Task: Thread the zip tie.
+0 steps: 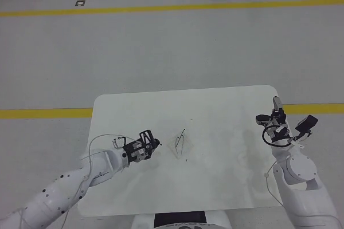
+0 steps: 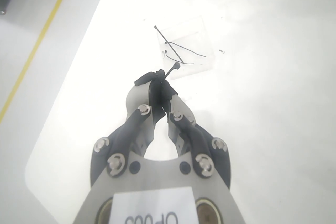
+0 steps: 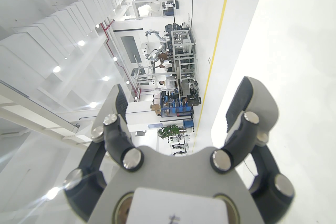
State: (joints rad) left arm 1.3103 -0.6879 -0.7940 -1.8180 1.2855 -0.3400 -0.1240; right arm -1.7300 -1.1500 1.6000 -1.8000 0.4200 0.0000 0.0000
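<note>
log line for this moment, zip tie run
left gripper: shut on zip tie | right gripper: open, empty, at table edge | spare zip ties: on clear sheet

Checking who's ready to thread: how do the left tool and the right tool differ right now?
The left tool is shut on a black zip tie; the right tool is open and empty. The left tool sits over the table by the loose ties; the right tool is at its edge. Both share one build.

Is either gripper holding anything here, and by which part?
Left gripper pinches a zip tie just behind its head; right gripper holds nothing.
</note>
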